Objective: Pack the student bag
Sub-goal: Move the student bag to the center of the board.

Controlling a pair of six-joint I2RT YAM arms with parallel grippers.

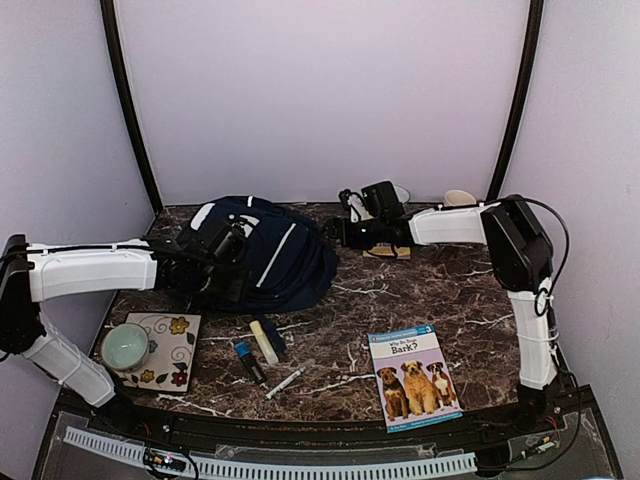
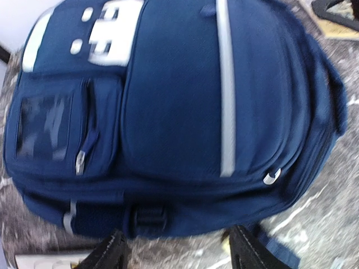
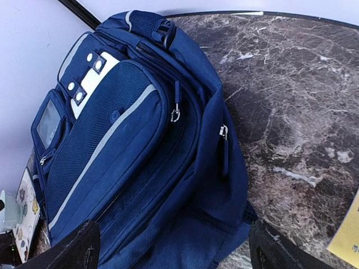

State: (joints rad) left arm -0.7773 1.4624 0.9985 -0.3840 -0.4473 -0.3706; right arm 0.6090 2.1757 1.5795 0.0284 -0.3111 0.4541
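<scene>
- The book (image 1: 413, 378), lying on the worktop (image 1: 400, 290) at the near right, has its title on the pale area below the blue band at the top of the cover. The large word "Bark?" reads clearly.
- A smaller line above that word seems to read "Why Do Dogs", but it is too small to be sure.
- The numeral "3" stands in the top right corner of the same cover.
- The window pocket of the student bag (image 2: 179, 112) shows dark marks in the left wrist view, too blurred to read.
</scene>
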